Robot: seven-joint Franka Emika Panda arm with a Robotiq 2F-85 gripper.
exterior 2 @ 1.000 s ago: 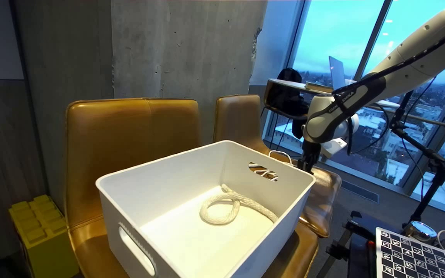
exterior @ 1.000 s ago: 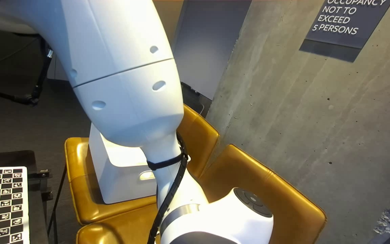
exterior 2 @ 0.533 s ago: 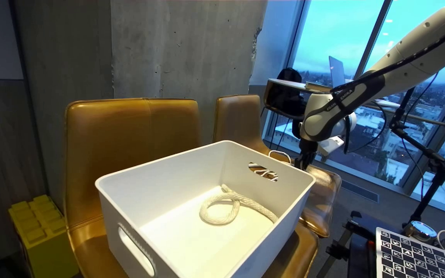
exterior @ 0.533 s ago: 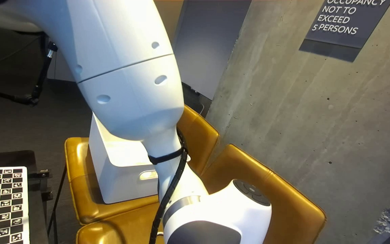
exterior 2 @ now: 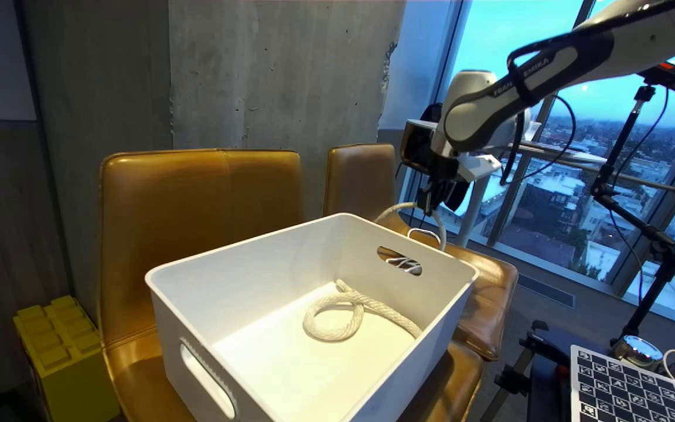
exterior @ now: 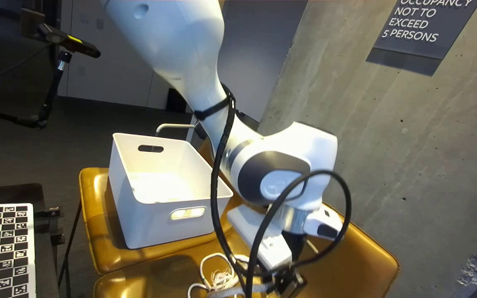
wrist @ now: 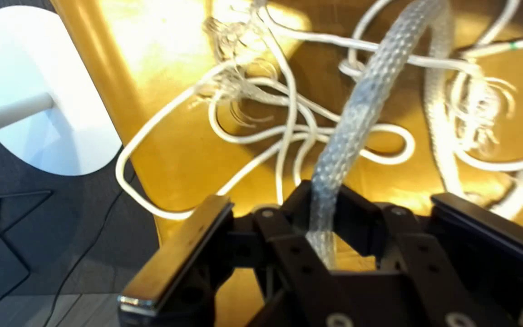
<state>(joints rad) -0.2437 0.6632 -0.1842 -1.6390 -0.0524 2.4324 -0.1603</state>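
Gold chairs [exterior: 151, 281] are my surface, one under the white box [exterior: 151, 225], one beside it. Over the latter, just outside the box, my gripper [wrist: 325, 213] pinches a thick rope [wrist: 366, 100], which arches away from its grip. Below it, next to the box, thin white cords [wrist: 287, 131] lie tangled, some ends frayed. Inside the box I see a looped rope [exterior 2: 329, 335] on the bottom. Behind the box, in an exterior view, rises a concrete wall [exterior 2: 279, 76].

Your arm [exterior 2: 548, 76] slants down beside the white bin [exterior 2: 255, 261]; your gripper [wrist: 326, 204] points downward, likewise outside it, jaws clamped nearly together.
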